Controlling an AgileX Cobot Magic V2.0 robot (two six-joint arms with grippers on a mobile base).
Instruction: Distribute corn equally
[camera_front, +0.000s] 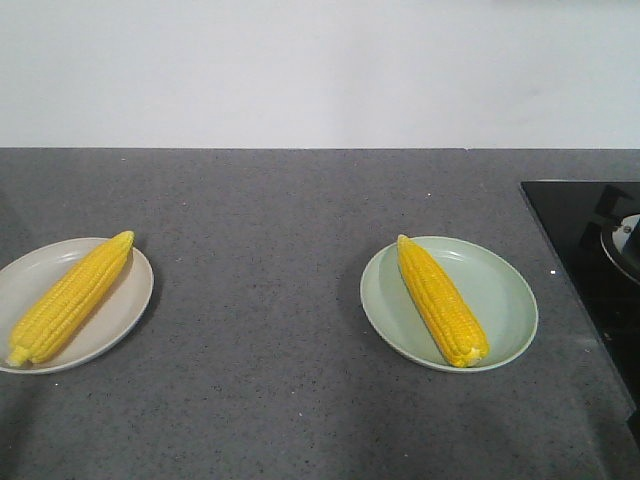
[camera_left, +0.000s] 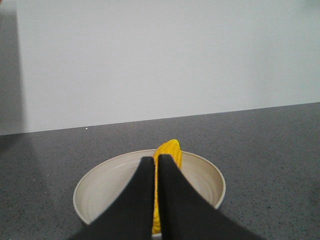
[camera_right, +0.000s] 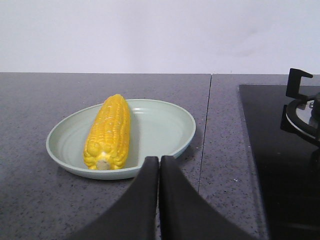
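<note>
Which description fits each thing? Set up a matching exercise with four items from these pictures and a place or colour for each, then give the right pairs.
Column one:
1. beige plate
2. green plate
3. stove
4. right pincer

Column two:
A. black, at the counter's right edge
B. shut, near the pale green rim
C. holds the left corn cob
D. holds the right corn cob

Pairs: 1-C, 2-D, 3-A, 4-B

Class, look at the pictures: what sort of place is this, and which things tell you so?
Probably a kitchen: a grey stone-look counter, a black glass hob with a burner stand, and plates holding corn.
</note>
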